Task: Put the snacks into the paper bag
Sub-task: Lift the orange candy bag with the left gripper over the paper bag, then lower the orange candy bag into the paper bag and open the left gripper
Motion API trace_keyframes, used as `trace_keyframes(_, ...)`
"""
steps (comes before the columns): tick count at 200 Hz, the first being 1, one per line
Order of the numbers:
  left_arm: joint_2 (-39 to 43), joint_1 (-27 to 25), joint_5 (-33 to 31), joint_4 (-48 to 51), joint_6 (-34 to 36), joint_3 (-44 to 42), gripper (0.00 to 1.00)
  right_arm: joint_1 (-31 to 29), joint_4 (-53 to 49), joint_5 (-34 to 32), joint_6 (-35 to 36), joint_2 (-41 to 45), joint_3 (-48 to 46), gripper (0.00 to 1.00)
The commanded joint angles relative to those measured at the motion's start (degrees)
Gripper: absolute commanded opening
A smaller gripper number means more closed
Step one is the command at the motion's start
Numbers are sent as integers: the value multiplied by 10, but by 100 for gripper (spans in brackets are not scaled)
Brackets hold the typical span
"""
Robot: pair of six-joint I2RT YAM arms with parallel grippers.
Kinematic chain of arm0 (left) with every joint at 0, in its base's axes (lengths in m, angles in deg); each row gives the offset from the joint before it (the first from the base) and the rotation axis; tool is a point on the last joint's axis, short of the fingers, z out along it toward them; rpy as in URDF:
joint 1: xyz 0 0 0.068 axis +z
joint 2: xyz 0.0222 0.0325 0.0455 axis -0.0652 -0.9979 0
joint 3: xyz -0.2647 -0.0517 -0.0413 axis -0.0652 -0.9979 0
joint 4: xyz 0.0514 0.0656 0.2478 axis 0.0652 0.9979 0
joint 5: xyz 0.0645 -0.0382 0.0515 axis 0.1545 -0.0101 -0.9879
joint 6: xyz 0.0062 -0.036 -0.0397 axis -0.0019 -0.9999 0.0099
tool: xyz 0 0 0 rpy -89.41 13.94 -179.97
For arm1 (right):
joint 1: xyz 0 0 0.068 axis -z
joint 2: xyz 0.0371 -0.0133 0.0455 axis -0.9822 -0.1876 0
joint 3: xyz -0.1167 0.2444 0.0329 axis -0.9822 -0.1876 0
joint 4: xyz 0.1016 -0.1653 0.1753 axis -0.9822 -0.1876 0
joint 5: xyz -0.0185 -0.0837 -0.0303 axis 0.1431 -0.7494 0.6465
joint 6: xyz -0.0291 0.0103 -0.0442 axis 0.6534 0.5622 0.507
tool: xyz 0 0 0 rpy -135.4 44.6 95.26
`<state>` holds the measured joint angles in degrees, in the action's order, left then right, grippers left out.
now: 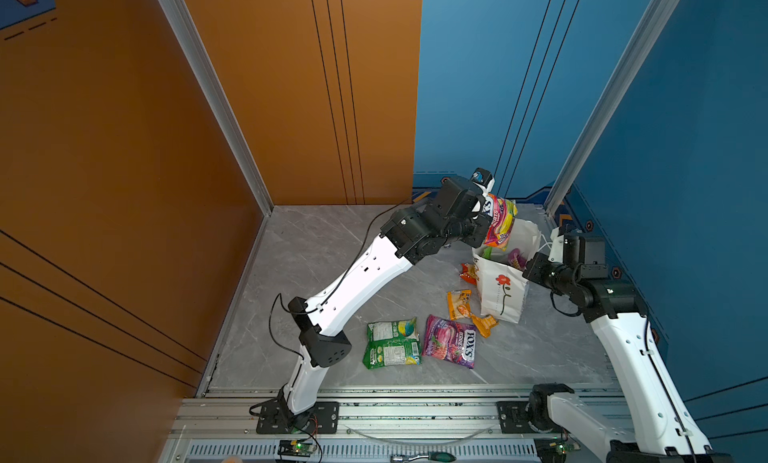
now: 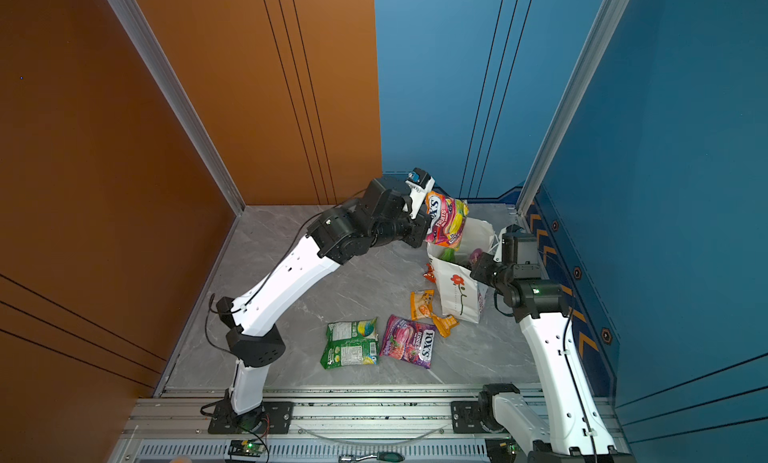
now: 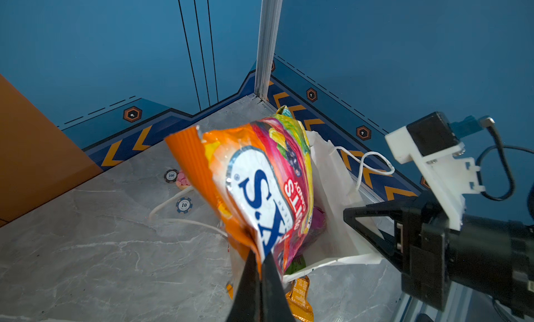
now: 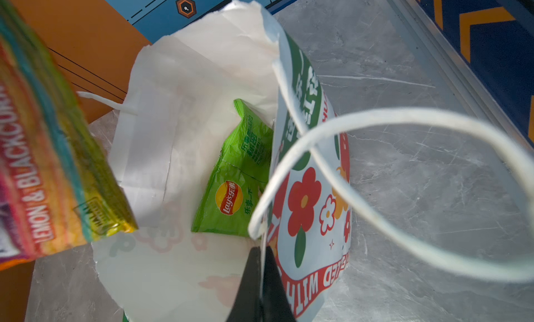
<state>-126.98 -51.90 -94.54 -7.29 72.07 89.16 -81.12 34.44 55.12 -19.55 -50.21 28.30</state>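
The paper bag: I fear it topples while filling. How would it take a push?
Likely tips easily: the paper bag stands tall, lightly filled. Its thin walls look crumpled, so probably floppy. The right gripper pinching its rim probably steadies it.

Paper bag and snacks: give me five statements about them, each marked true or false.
1. The left gripper is shut on the FOX'S Fruits packet. True.
2. A green Lay's packet is inside the paper bag. True.
3. The paper bag lies on its side. False: it stands upright, mouth open.
4. The purple FOX'S Berries packet is inside the bag. False: it lies on the table.
5. The right gripper is open and clear of the bag. False: it is shut on the bag's rim.
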Motion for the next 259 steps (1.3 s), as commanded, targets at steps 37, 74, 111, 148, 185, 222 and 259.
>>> trace_keyframes(37,-57,-8,48,-3,-15,68,0,-4,29,3,6,19,10,0)
trace_keyframes(74,-70,-12,50,-3,-24,72,0,-4,30,-3,2,18,9,0)
trace_keyframes(111,-81,-19,50,-3,-30,70,0,-5,40,-4,-11,21,3,0)
trace_keyframes(148,-95,-21,36,-3,-39,77,0,-8,42,-9,-15,19,2,0)
trace_keyframes(185,-112,-25,31,-3,-44,87,0,-9,48,-9,-20,17,3,0)
trace_keyframes(222,-118,-27,33,-3,-45,82,0,-12,52,-11,-22,13,2,0)
trace_keyframes(259,-127,-30,39,-3,-45,85,0,-23,61,-13,-23,4,5,0)
